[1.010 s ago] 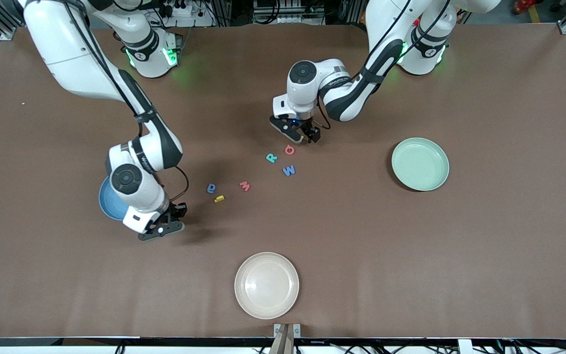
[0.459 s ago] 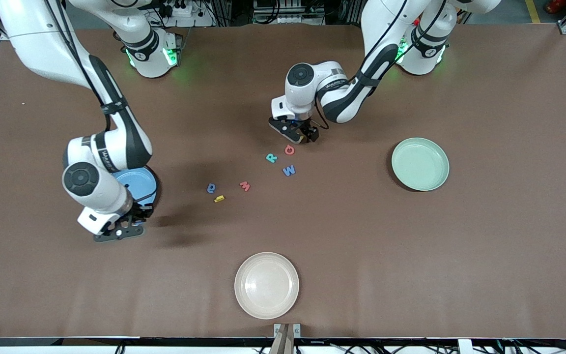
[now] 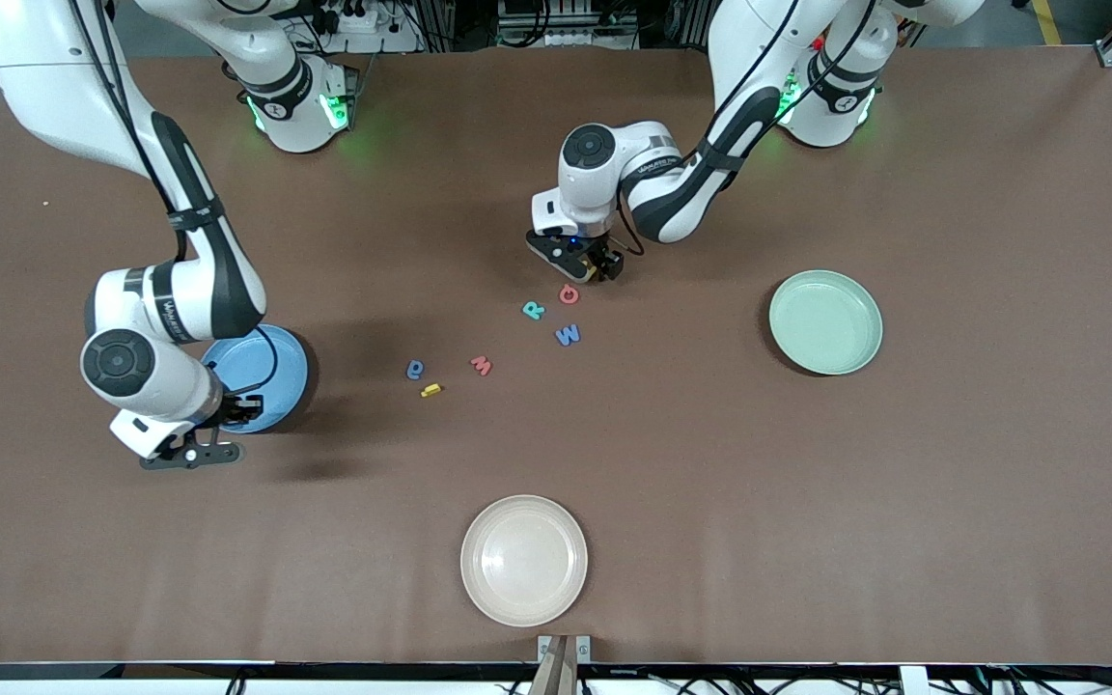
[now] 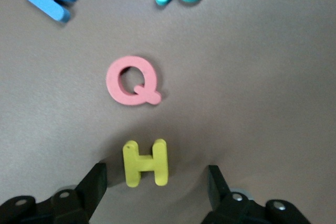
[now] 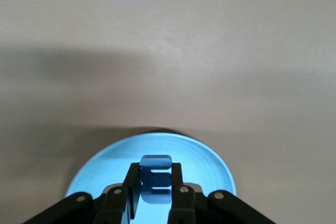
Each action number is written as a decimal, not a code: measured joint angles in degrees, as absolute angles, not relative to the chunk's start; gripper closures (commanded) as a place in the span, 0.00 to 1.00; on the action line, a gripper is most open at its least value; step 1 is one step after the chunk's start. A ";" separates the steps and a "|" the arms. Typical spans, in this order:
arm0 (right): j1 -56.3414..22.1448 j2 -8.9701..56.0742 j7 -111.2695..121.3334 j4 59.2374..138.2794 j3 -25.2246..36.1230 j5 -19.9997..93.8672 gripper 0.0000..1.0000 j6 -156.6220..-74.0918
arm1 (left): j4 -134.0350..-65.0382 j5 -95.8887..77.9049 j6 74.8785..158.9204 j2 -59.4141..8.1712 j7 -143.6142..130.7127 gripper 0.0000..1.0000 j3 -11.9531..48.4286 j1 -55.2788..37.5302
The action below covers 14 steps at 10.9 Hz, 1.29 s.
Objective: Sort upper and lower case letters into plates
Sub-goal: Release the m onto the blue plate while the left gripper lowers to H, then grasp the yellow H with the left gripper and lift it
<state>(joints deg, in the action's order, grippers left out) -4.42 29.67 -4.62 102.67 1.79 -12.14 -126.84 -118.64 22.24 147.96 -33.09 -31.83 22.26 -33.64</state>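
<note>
My right gripper point(image 3: 233, 410) is shut on a blue letter E point(image 5: 156, 162) and holds it over the near edge of the sky blue plate point(image 3: 271, 362); that plate fills the right wrist view point(image 5: 210, 169) under the gripper point(image 5: 156, 176). My left gripper point(image 3: 599, 268) is open and low over the table. A yellow H point(image 4: 145, 162) lies between its fingers point(image 4: 95, 184) in the left wrist view, touching neither. A red Q point(image 3: 569, 293), a teal R point(image 3: 533, 310) and a blue W point(image 3: 568, 335) lie just nearer the camera. The mint green plate point(image 3: 826, 321) is empty.
A red M point(image 3: 481, 365), a small blue letter point(image 3: 414, 369) and a small yellow letter point(image 3: 431, 390) lie mid-table between the plates. A cream-white plate point(image 3: 524, 560) sits near the table's front edge.
My right arm has swung toward its own end of the table, carrying the blue E from beside the loose letters to over the sky blue plate. The left gripper has barely shifted.
</note>
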 measured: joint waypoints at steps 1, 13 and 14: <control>-4.38 29.67 -4.62 103.00 1.95 -12.13 1.00 -125.82 | -118.31 22.25 147.96 -33.12 -31.83 0.28 22.03 -33.64; -4.72 28.70 -5.00 104.89 1.96 -11.62 0.00 -124.12 | -117.37 22.33 147.80 -33.05 -31.82 0.99 21.95 -33.66; -5.28 28.70 -6.01 104.75 1.84 -10.43 0.00 -124.24 | -117.37 22.33 147.80 -33.05 -31.82 0.99 21.95 -33.66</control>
